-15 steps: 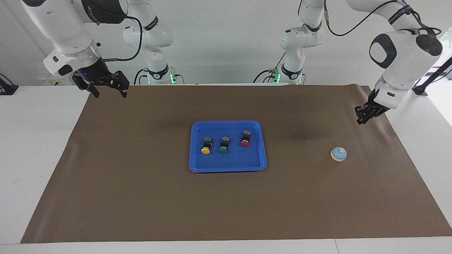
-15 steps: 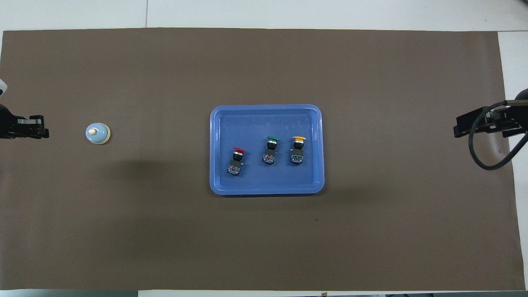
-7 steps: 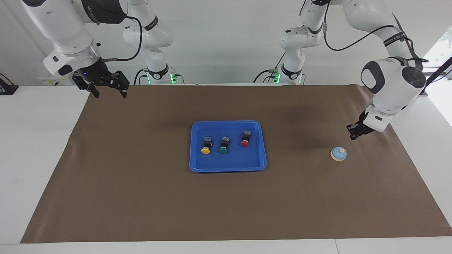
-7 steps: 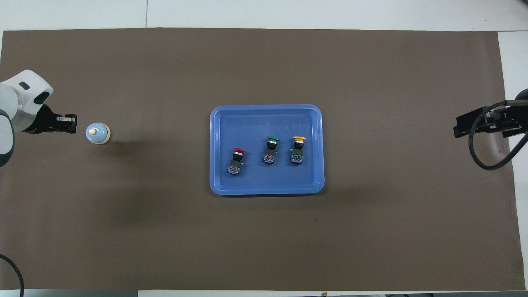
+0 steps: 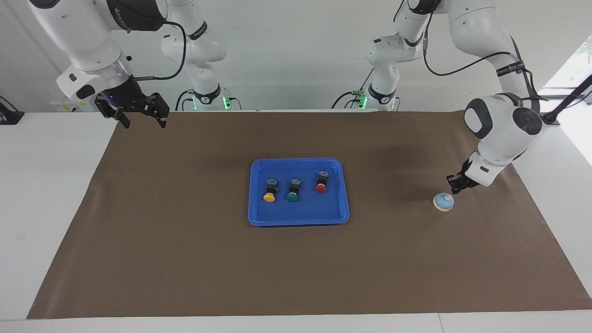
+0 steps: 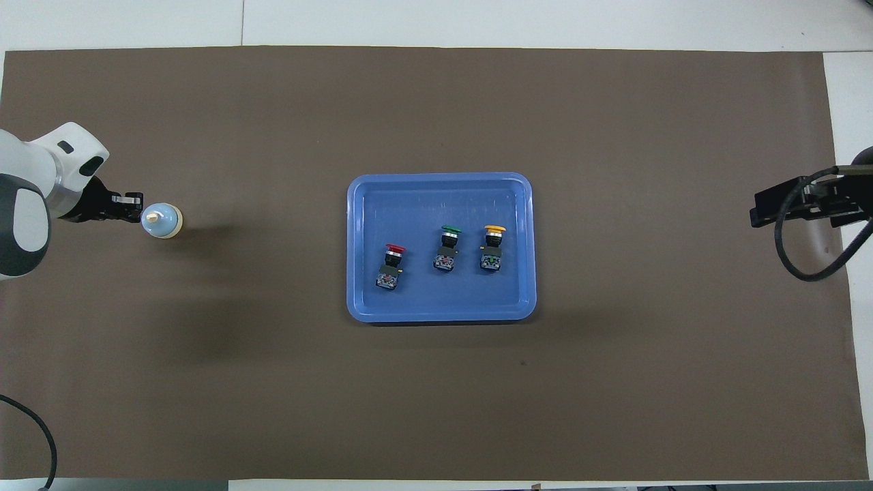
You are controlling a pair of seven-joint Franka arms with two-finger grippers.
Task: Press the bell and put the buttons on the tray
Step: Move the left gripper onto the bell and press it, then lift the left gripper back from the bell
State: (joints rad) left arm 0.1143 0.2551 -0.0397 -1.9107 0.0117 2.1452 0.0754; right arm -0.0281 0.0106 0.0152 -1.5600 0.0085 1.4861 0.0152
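The bell [image 5: 443, 202] stands on the brown mat toward the left arm's end of the table; it also shows in the overhead view [image 6: 161, 221]. My left gripper [image 5: 455, 186] is shut and empty, low over the mat beside the bell's edge, a small gap from its knob. It also shows in the overhead view [image 6: 133, 206]. The blue tray [image 5: 298, 218] lies mid-table and holds the yellow button [image 5: 269, 190], the green button [image 5: 293, 190] and the red button [image 5: 322, 181]. My right gripper [image 5: 141, 118] is open and empty, and waits raised over the mat's edge at the right arm's end.
The brown mat [image 5: 185, 240] covers most of the white table [image 5: 46, 194]. The right arm's cable [image 6: 794, 252] hangs over the mat's edge in the overhead view.
My left gripper has come down and moved in toward the bell, from high over the mat's edge to just beside the bell. The right arm, tray and buttons have not moved.
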